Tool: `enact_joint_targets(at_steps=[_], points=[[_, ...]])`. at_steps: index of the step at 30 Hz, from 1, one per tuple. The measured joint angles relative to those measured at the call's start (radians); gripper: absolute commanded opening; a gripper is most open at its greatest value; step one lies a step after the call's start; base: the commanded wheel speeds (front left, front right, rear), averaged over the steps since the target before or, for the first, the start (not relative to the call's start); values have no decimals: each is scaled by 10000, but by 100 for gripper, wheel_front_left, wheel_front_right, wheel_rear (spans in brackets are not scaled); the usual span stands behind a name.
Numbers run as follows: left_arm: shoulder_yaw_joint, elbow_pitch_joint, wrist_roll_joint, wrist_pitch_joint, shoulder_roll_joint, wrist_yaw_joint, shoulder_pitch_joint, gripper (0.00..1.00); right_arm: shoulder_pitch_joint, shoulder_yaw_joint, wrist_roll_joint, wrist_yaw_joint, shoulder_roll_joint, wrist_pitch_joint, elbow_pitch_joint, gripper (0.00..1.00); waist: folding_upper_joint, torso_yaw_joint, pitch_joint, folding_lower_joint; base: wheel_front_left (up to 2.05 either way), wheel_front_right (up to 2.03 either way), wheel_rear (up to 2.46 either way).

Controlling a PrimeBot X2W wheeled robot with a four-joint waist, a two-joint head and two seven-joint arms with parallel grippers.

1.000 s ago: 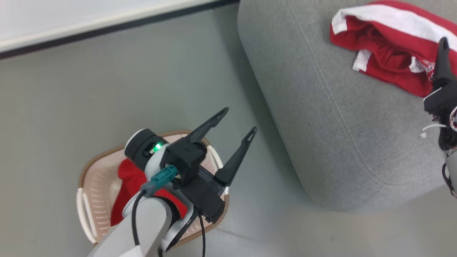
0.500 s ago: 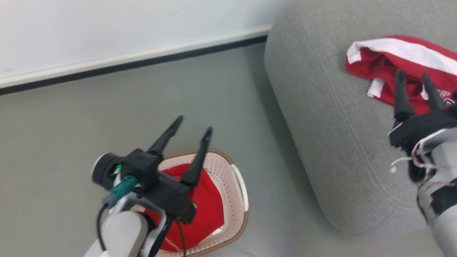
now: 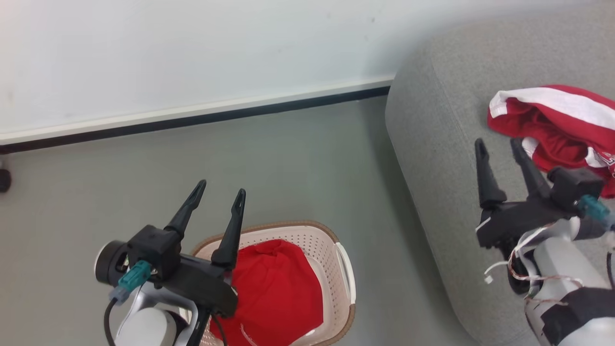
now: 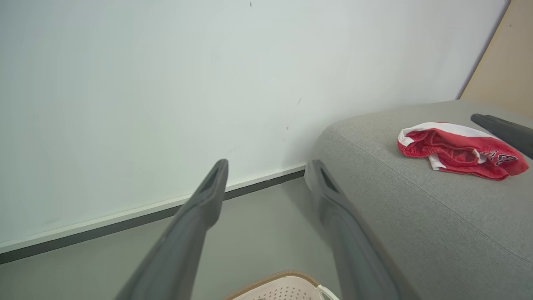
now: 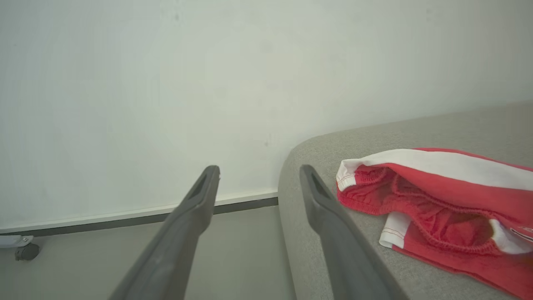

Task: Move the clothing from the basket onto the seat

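The plain red fabric garment (image 3: 278,288) is seen in the cream perforated plastic basket (image 3: 314,240), just right of the left gripper (image 3: 221,187), judged the nearer. Its fingers are held apart, empty. The right gripper (image 3: 497,142), likewise parted, is held over the grey upholstered seat (image 3: 432,158) beside the white-trimmed red garment (image 3: 552,120).

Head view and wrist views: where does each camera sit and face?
Head view: on the head, looking down at the basket, plain red garment and seat; left gripper and right gripper show.
Left wrist view: left wrist, along its open fingers toward the wall.
Right wrist view: same, from the right wrist.
Shared: white-trimmed garment lying on the seat.
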Motion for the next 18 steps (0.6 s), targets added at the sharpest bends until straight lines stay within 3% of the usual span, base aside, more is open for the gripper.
enact_joint_targets(at_steps=[18], points=[[938,426,-445,-341,4,347,1127,100,1853,552,-671,-527,169,0,-1204,100,0,745,-927,0,0,0,0]])
